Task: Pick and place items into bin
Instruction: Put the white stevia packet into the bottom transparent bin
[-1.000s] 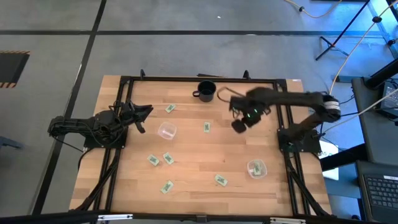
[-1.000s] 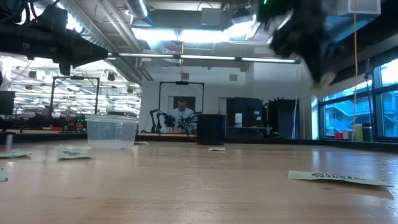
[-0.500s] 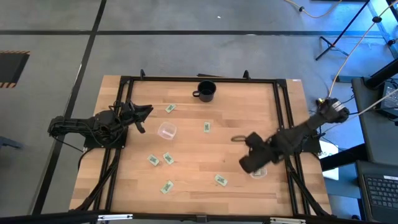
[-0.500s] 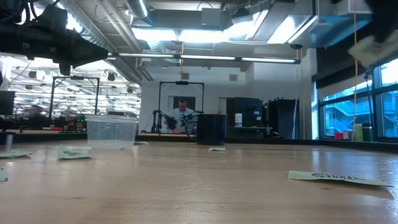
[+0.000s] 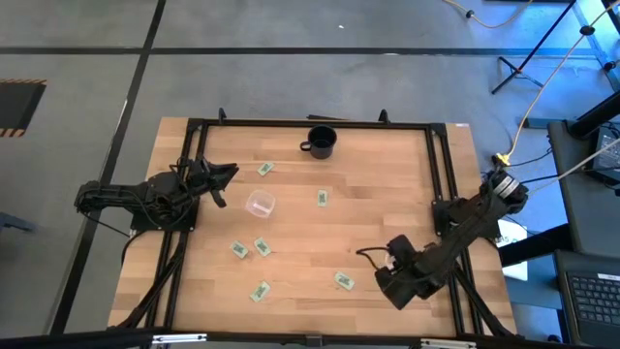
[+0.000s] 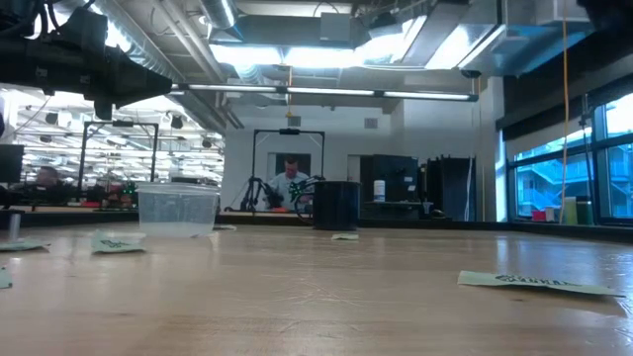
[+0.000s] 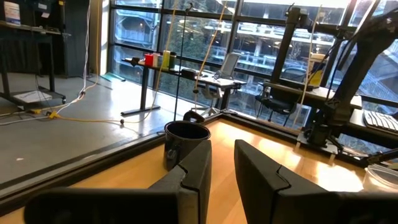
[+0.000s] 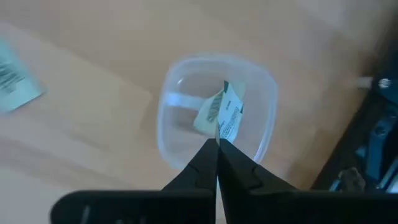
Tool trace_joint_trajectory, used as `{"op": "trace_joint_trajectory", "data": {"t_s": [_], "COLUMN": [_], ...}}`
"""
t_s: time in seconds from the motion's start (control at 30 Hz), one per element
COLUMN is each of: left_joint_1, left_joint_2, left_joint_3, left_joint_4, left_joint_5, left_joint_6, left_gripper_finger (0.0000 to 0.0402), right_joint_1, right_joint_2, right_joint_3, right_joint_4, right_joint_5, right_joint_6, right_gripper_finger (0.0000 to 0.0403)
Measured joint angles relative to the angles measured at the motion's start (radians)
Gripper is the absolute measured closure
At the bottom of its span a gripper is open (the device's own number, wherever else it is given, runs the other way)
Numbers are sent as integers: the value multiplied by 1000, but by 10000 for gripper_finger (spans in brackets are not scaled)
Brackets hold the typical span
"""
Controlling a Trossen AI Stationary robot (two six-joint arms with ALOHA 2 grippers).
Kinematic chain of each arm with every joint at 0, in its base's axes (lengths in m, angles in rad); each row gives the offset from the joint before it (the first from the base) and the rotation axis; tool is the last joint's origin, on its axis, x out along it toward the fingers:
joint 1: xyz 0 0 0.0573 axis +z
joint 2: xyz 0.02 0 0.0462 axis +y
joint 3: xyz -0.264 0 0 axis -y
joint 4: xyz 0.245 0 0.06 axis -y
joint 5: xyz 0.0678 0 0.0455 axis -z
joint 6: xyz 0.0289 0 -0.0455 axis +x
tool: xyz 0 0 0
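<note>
Right gripper point(image 8: 217, 146) poised directly above a clear bin point(image 8: 171, 112) near the right front of the table point(image 5: 310, 228), its fingers point(image 8: 239, 168) pressed together and pinching the edge of a green-and-white packet point(image 8: 222, 112), which hangs from the tips over the bin's open mouth. In the overhead view the right arm covers this bin, so the wrist view alone shows the alignment. One further packet point(image 8: 15, 81) lies on the wood just outside the bin, off to one side of the fingertips; others are scattered well apart from this gripper across the middle of the table, among them one point(image 5: 344, 281) beside the arm and a pair point(image 5: 250, 248) toward the left. A second clear bin point(image 5: 259, 204) and a black mug point(image 5: 321, 142) stand far from the working gripper, nearer the left gripper point(image 7: 222, 163), which waits at the left edge, raised, with a narrow gap between its fingers and nothing in it. The step in hand appears to be the release. To do it well, keep the tips centred over the bin, lower slightly so the light packet cannot drift past the rim, part the fingers fully, then lift straight up.
</note>
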Motion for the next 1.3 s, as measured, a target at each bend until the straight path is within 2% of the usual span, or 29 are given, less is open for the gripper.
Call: {"op": "trace_joint_trajectory", "data": {"t_s": [0.5,0.9,1.3], "left_joint_1": [0,0,0], "left_joint_2": [0,0,0], "left_joint_3": [0,0,0], "left_joint_4": [0,0,0], "left_joint_5": [0,0,0], "left_joint_6": [0,0,0], "left_gripper_finger": [336,336,336], "right_joint_1": [-30,-48,-54], "right_joint_2": [76,26,23], "right_joint_3": [-3,-188,-210], "right_joint_4": [28,221,213], "right_joint_5": [-50,-98,-119], "right_joint_6": [-9,-12,-39], "right_gripper_finger": [393,393,391]}}
